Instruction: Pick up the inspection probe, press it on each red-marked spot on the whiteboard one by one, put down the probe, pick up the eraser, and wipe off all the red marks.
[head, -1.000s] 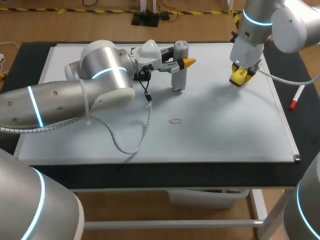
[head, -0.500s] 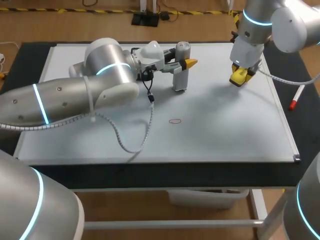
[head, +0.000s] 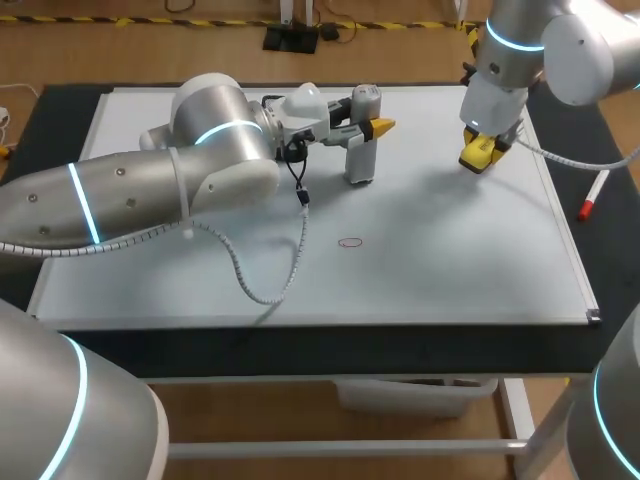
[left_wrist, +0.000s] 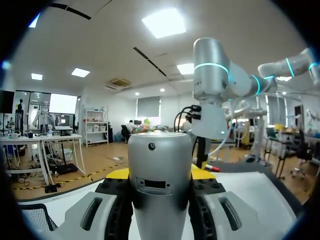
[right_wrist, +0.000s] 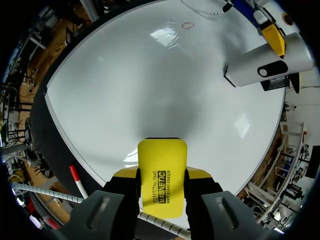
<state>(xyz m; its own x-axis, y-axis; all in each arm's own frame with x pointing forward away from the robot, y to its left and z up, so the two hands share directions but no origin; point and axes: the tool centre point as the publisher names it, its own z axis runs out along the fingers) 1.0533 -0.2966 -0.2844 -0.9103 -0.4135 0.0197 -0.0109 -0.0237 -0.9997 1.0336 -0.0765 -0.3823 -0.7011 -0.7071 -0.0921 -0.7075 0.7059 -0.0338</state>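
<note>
The silver inspection probe (head: 360, 150) stands upright at the far middle of the whiteboard (head: 450, 270), its base on or just over the surface. My left gripper (head: 368, 126) is shut on its upper part. In the left wrist view the probe (left_wrist: 160, 165) fills the gap between the fingers (left_wrist: 118, 175). My right gripper (head: 481, 155) hovers over the far right of the board, shut on the yellow eraser (head: 479, 151); the eraser (right_wrist: 161, 175) sits between its fingers. One small red oval mark (head: 349, 242) lies mid-board, also seen far ahead as the mark (right_wrist: 187, 25).
A red-capped marker (head: 593, 195) lies on the black table (head: 610, 260) just off the board's right edge. A cable (head: 262, 285) hangs from my left arm over the board's near-left area. The right wrist view shows the probe (right_wrist: 270, 67) ahead.
My left arm's forearm has swung slightly toward the far side, and the probe edged a little right. The right arm and eraser have not moved.
</note>
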